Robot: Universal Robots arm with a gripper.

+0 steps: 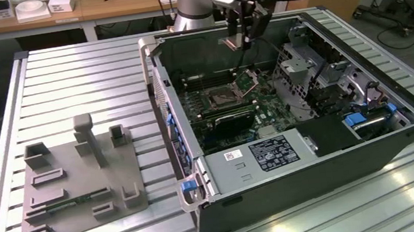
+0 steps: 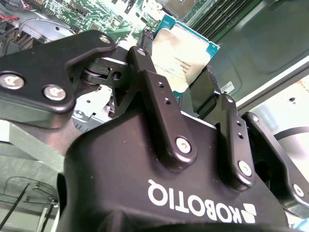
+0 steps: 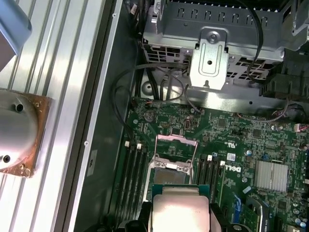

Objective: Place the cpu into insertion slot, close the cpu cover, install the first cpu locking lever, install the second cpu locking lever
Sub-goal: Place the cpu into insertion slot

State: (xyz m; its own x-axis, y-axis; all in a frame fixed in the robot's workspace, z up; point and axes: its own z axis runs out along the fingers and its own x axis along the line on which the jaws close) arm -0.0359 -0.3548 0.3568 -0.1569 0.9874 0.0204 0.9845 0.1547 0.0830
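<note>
Gripper (image 2: 177, 67) clamped on one cpu (image 2: 186, 50), one insertion slot (image 3: 170, 170), cpu cover (image 3: 176, 138) raised.

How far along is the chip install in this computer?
Nothing is seated yet. In hand: the tool is shut on the chip, held above the open case. The socket looks bare and its cover stands raised. Left: setting the chip in, closing the cover, and both locking steps.

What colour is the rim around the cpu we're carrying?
Teal-green, around a silvery-grey top; the cpu shows it best in the second wrist view.
</note>
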